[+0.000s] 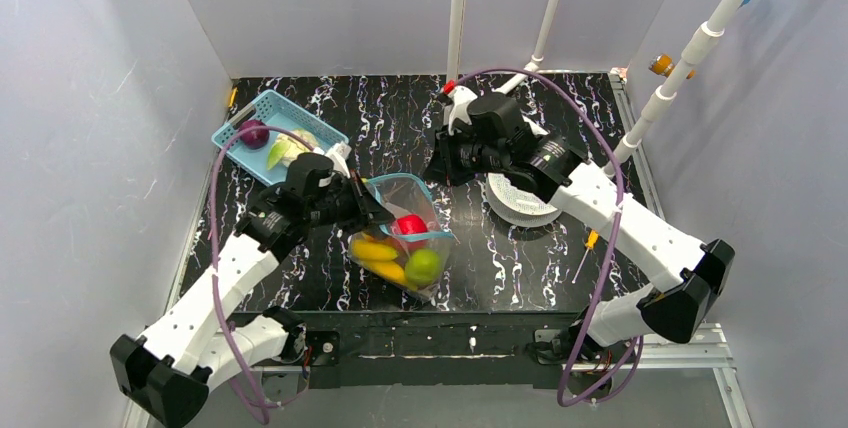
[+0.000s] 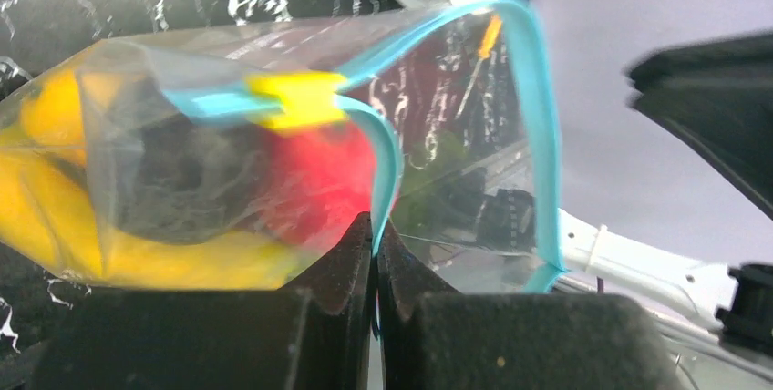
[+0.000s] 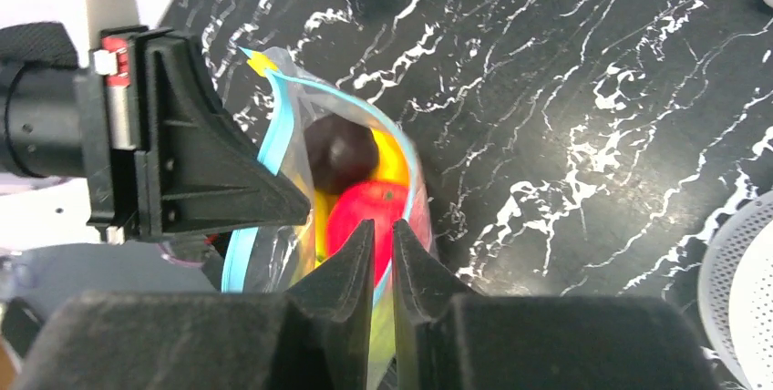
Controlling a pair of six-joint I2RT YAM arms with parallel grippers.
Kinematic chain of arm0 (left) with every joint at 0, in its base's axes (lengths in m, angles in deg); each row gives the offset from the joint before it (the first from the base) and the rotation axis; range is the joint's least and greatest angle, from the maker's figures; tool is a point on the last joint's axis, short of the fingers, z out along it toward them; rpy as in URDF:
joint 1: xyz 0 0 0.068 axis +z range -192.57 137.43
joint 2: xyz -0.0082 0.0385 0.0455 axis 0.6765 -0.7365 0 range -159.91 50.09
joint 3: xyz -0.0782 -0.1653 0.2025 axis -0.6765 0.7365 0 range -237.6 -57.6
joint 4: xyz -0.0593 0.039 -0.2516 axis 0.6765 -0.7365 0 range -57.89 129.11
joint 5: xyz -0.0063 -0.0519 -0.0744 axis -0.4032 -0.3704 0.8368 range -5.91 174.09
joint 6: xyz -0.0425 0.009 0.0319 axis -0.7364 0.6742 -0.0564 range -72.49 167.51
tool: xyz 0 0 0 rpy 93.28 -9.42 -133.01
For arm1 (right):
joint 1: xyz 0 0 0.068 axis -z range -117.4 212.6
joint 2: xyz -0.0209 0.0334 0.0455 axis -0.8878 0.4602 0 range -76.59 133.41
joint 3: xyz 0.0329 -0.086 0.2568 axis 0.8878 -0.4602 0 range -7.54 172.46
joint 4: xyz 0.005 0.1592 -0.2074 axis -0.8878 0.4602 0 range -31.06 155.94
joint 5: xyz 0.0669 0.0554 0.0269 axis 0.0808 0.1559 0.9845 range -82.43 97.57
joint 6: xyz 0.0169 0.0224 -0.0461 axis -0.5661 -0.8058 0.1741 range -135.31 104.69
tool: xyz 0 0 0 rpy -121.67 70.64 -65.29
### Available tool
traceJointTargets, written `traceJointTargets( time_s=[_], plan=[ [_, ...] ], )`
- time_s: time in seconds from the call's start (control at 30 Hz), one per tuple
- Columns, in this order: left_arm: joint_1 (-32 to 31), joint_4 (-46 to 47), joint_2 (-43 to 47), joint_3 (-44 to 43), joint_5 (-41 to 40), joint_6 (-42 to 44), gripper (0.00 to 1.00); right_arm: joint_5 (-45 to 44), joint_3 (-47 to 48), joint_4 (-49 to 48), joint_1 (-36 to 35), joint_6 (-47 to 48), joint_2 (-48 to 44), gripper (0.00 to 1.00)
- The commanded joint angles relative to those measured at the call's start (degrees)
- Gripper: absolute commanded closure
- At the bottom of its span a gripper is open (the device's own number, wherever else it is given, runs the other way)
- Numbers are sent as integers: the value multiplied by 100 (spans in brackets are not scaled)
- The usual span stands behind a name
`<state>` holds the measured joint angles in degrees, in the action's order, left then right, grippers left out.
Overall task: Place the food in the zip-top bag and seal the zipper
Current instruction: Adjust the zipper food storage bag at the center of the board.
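Note:
The clear zip-top bag (image 1: 405, 238) lies mid-table with its mouth gaping. Inside it are yellow bananas (image 1: 378, 250), a red piece (image 1: 410, 225) and a green piece (image 1: 422, 266); the right wrist view also shows a dark purple piece (image 3: 339, 148). My left gripper (image 1: 375, 210) is shut on the teal zipper (image 2: 542, 117) strip at the mouth's left side, its fingertips (image 2: 374, 226) pinching the strip just past the yellow slider (image 2: 296, 98). My right gripper (image 3: 383, 226) hovers over the mouth's right rim with its jaws a narrow gap apart, the strip showing through the gap.
A light-blue basket (image 1: 275, 133) at the back left holds a purple onion (image 1: 254, 133) and pale green pieces (image 1: 283, 151). A white perforated disc (image 1: 520, 198) lies under the right arm. An orange-handled tool (image 1: 588, 248) lies to its right. White pipes stand along the back.

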<state>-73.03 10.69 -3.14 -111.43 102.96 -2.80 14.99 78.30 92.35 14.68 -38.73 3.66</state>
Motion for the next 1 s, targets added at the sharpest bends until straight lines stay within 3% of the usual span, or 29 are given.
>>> traceJointTargets(
  time_s=[0.0, 0.2, 0.4, 0.5, 0.63, 0.73, 0.8, 0.9, 0.97],
  plan=[
    [31, 128, -88, 254, -62, -423, 100, -294, 90, 177, -275, 827, 8, 77],
    [31, 9, 93, 213, -198, -401, 100, -257, -287, 280, -455, 1343, -397, 27],
    [31, -91, 201, 229, -268, -387, 100, 255, -581, 336, -462, 1538, -1222, 7],
    [31, -104, 222, 161, -257, -358, 100, 1087, -1231, 154, -464, 1912, -1695, 4],
    [31, -221, 270, 69, -276, -265, 100, 1461, -2064, -271, -472, 2212, -2079, 3],
    [31, -242, 295, 43, -272, -267, 100, 1485, -2433, -870, -557, 2187, -2137, 3],
    [31, -220, 302, 44, -270, -285, 100, 852, -2474, -1256, -716, 1997, -2018, 5],
    [31, -174, 320, 54, -309, -353, 100, 414, -2355, -1504, -894, 2072, -1688, 17],
    [31, -117, 342, 49, -307, -401, 100, 132, -2347, -1643, -947, 2233, -1495, 36]
  ],
)
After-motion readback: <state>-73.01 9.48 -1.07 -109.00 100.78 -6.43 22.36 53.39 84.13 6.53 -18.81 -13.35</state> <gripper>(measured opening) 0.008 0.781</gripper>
